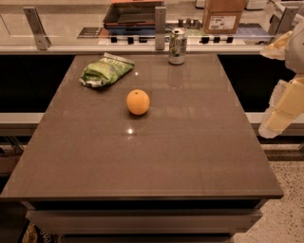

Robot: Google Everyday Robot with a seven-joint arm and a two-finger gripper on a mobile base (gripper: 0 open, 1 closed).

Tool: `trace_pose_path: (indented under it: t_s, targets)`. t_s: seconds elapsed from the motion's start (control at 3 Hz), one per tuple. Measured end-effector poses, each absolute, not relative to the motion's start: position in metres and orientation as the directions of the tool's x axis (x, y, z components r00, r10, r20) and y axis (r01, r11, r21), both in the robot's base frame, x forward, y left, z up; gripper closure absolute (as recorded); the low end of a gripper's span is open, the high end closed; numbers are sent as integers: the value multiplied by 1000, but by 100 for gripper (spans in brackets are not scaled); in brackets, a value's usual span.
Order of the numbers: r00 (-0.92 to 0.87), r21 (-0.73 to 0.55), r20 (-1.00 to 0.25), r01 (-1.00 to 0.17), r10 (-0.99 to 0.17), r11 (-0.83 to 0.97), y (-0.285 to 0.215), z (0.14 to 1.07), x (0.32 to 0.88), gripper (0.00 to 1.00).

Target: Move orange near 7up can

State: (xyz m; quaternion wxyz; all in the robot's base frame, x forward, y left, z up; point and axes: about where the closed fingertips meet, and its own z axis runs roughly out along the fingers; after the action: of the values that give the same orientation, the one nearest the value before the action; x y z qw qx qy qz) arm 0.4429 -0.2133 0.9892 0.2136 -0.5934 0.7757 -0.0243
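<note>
The orange point(138, 102) sits on the brown table point(156, 161), a little left of its middle. The 7up can point(177, 46), silver and green, stands upright at the table's far edge, to the right of and beyond the orange. The two are well apart. My gripper point(279, 118) is at the right edge of the view, off the table's right side, with the cream-coloured arm point(294, 47) above it. It is far from both the orange and the can and holds nothing that I can see.
A green snack bag point(105, 70) lies at the table's far left, beyond the orange. Behind the table runs a counter with metal posts point(160, 27), a dark tray point(134, 14) and a cardboard box point(223, 16). The floor shows at the lower right.
</note>
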Motion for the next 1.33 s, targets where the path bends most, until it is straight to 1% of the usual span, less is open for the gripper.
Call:
trace_pose_path:
  t_s: [0.33,0.67,1.0,1.33]
  targets:
    - [-173,-276,-466,-903,-868,328,-209,977,461,0]
    - [-130,-270,-606,-894,-785,357,-183,972,482,0]
    - [-69,-255,-715,-901,-696,351,-155,961,507,0]
    - [-27,-231,-790,-912,-613,338,-131,944,528,0]
